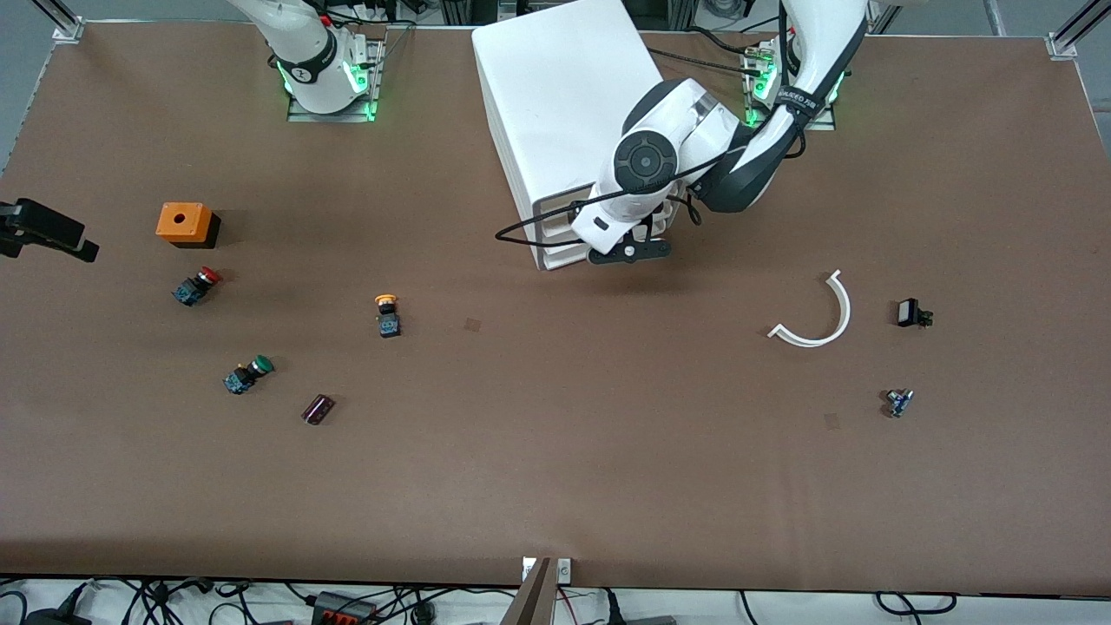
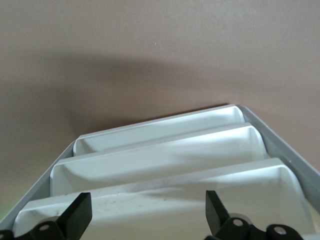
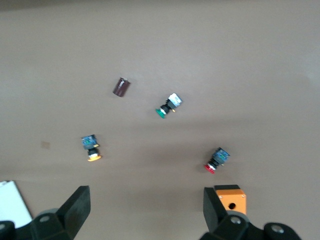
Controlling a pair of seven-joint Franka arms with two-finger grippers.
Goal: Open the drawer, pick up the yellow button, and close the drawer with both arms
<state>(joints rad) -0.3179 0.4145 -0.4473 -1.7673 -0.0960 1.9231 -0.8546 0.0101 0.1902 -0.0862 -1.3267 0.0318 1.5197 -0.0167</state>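
The yellow-capped button (image 1: 387,314) lies on its side on the open table toward the right arm's end; it also shows in the right wrist view (image 3: 91,150). The white drawer cabinet (image 1: 564,130) stands between the two bases, and its drawers (image 2: 160,160) look pushed in. My left gripper (image 1: 629,252) is at the cabinet's front, open and empty (image 2: 147,210), with its fingers spread along the drawers' width. My right gripper (image 1: 43,230) hangs high over the right arm's end of the table, open and empty (image 3: 146,207).
An orange box (image 1: 185,223), a red-capped button (image 1: 196,286), a green-capped button (image 1: 247,374) and a dark red cylinder (image 1: 318,409) lie near the yellow one. A white curved strip (image 1: 820,317) and two small parts (image 1: 911,312) (image 1: 899,402) lie toward the left arm's end.
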